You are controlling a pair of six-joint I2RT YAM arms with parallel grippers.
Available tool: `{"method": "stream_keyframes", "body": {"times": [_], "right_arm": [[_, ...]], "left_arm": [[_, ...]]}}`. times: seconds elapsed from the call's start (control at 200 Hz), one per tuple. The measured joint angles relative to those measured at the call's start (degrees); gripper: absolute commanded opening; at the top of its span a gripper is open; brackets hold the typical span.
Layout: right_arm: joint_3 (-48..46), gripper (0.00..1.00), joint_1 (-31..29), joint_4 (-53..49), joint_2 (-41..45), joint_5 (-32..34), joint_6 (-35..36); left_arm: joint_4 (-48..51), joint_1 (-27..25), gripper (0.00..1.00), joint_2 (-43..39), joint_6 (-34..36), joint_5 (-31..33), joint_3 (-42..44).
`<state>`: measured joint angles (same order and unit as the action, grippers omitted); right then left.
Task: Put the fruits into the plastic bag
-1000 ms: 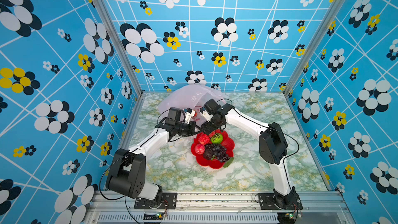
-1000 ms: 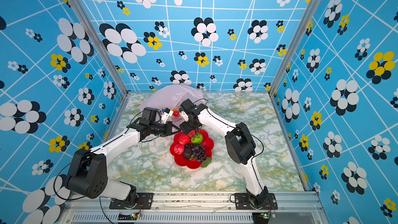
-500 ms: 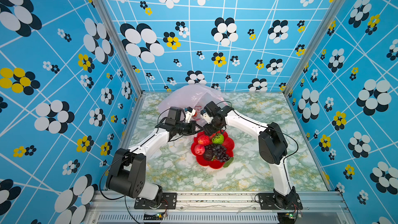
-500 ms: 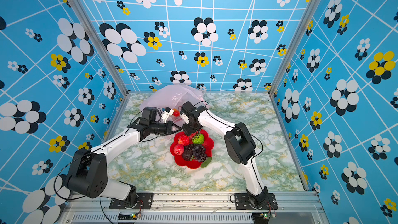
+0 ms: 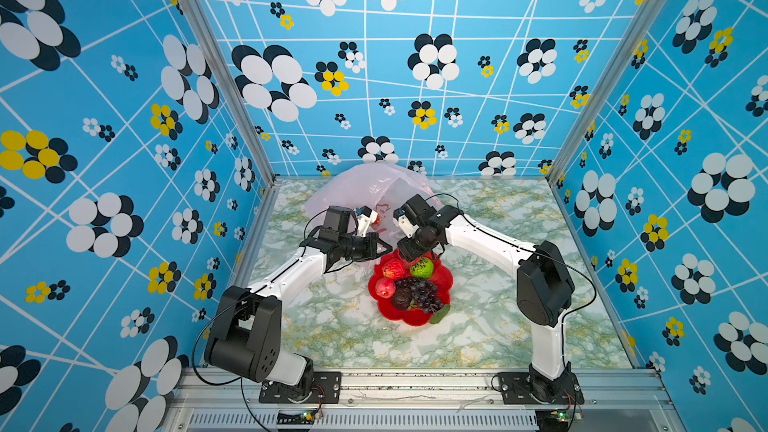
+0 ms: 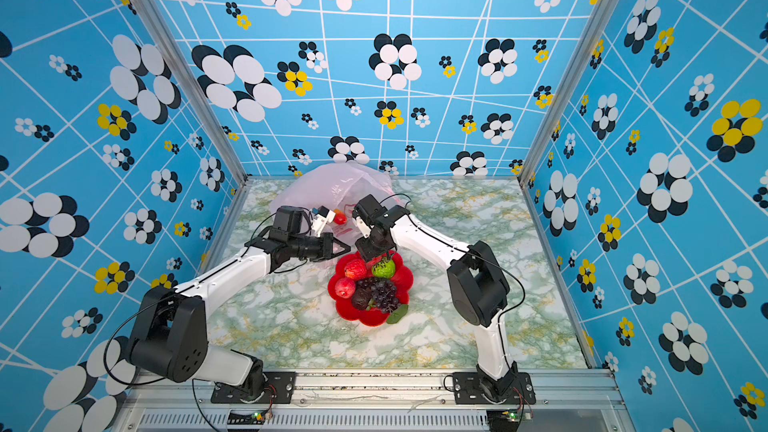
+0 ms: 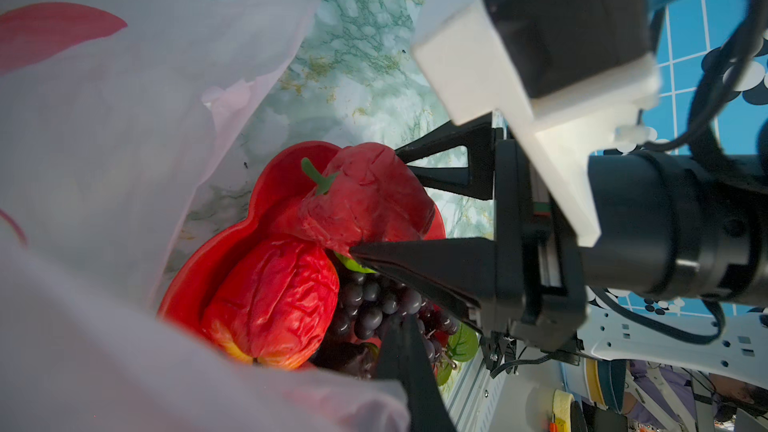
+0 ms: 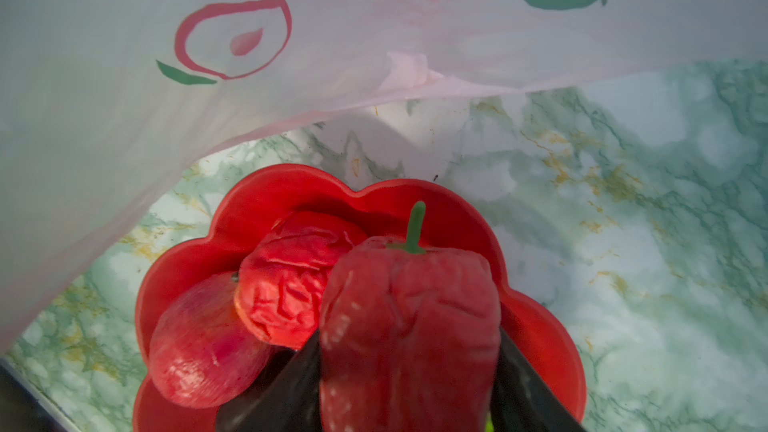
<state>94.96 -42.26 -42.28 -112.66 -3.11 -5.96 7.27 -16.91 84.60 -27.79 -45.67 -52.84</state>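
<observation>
2 arms meet over the far middle of the green-veined marble tabletop point(image 5: 498, 326) in both top views. There the thin translucent pale-pink plastic bag point(image 5: 365, 189) lies against the back wall, with the red flower-shaped plastic plate point(image 5: 445, 280) just in front of it. Wide bare marble lies right of the plate and toward the near rail, less on the left under the left arm. On the plate rest 2 wrinkled red toy apples point(image 5: 392, 268), 1 bumpy green toy fruit point(image 5: 422, 268), 1 dark purple toy grape bunch point(image 5: 422, 292) and 1 dark brown round toy fruit point(image 5: 401, 300). The left gripper point(image 5: 384, 248) holds its closed tips at the bag's near edge, and the right gripper point(image 6: 379, 258) hangs over the plate's far rim. A small red-orange round piece point(image 6: 340, 218) shows at the bag; whether it is inside, I cannot tell. In the left wrist view the bag film drapes around the scene, its fold ending at the left gripper's black finger point(image 7: 409, 376), pinched shut on it. Beyond, the right gripper's 2 black fingers point(image 7: 436, 268) clamp a red toy fruit with a green stem point(image 7: 365, 197) over the plate. In the right wrist view that stemmed fruit fills the space between the fingers, and the 2 apples lie beside it. The bag's printed edge hangs clear of the marble, just beyond the plate's scalloped rim.
</observation>
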Motion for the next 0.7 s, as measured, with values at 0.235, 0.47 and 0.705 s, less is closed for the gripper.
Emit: {"method": "stream_keyframes", "body": {"times": [0.235, 0.47, 0.705], "right_arm": [[-6.1, 0.59, 0.3, 3.1, 6.6, -1.1, -3.5], [-14.1, 0.58, 2.9, 8.6, 14.5, -5.5, -9.6], [-18.3, 0.58, 6.2, 14.6, 22.4, -9.8, -15.6]], "left_arm": [[0.0, 0.0, 0.00, 0.0, 0.0, 0.0, 0.0], [0.0, 0.0, 0.00, 0.0, 0.0, 0.0, 0.0], [0.0, 0.0, 0.00, 0.0, 0.0, 0.0, 0.0]]}}
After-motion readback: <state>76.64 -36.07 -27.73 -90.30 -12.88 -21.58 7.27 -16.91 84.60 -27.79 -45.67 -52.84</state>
